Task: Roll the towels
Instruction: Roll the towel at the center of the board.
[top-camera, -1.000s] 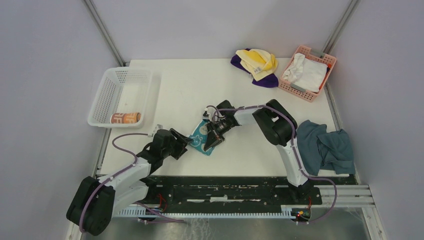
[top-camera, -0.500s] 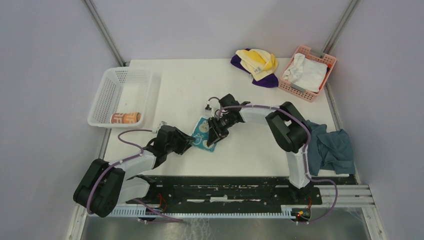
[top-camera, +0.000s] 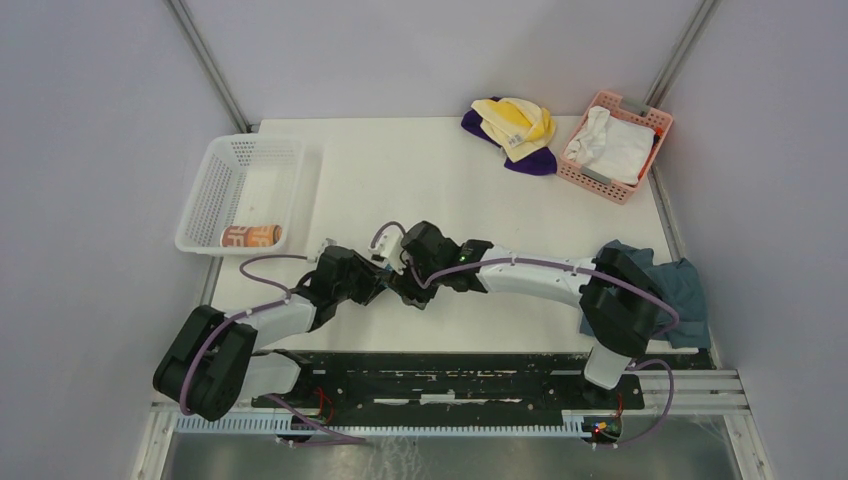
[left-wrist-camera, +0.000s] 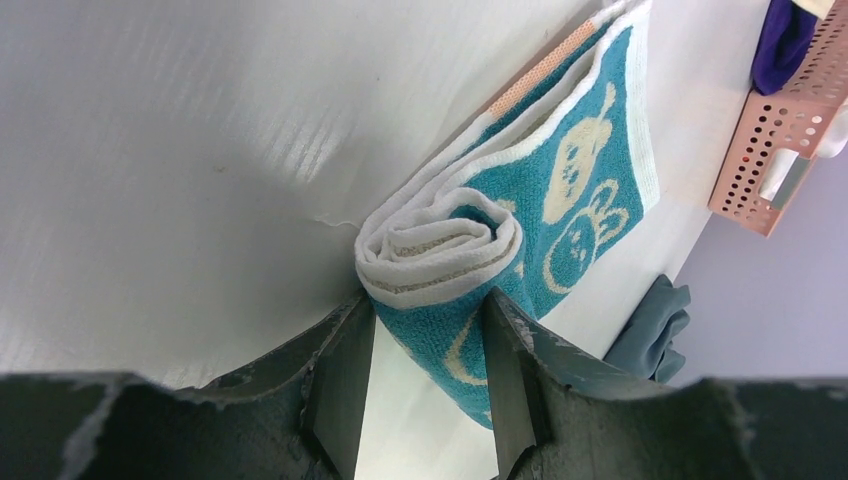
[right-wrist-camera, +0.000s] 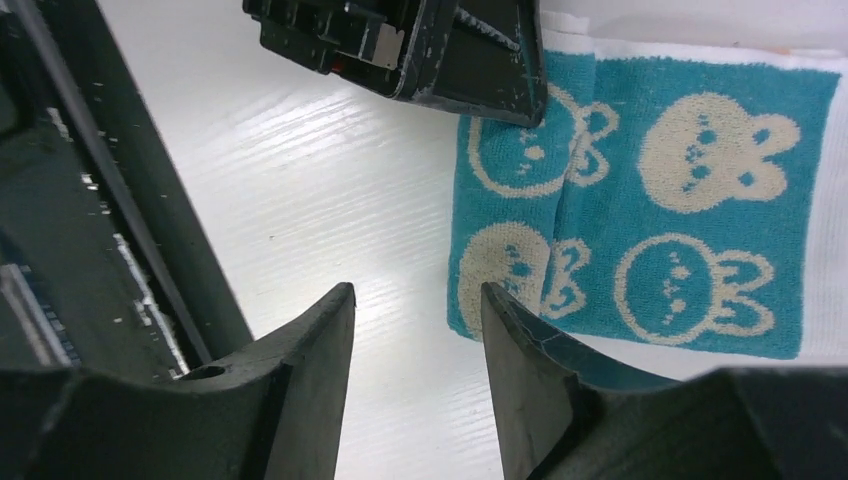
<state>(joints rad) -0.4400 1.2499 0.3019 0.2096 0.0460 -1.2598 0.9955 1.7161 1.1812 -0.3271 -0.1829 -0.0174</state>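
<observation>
A teal towel with white rabbit faces (left-wrist-camera: 560, 190) lies on the white table, partly rolled from its near end. My left gripper (left-wrist-camera: 428, 300) is shut on the rolled end (left-wrist-camera: 440, 250), one finger on each side. My right gripper (right-wrist-camera: 417, 292) stands open over bare table, just left of the towel's flat part (right-wrist-camera: 700, 200). In the top view both grippers (top-camera: 385, 282) (top-camera: 408, 290) meet over the towel and hide most of it. A yellow towel (top-camera: 515, 122) lies on a purple one (top-camera: 530, 160) at the back. A rolled orange towel (top-camera: 250, 236) lies in the white basket (top-camera: 235, 155).
A pink basket (top-camera: 655, 120) with a white cloth (top-camera: 615, 145) stands at the back right. A dull blue-grey cloth (top-camera: 660, 290) lies at the table's right edge, behind the right arm's elbow. The black rail runs along the near edge.
My right gripper has let go of the teal towel, opened and moved up, close to the left gripper. The left gripper has closed on the rolled end.
</observation>
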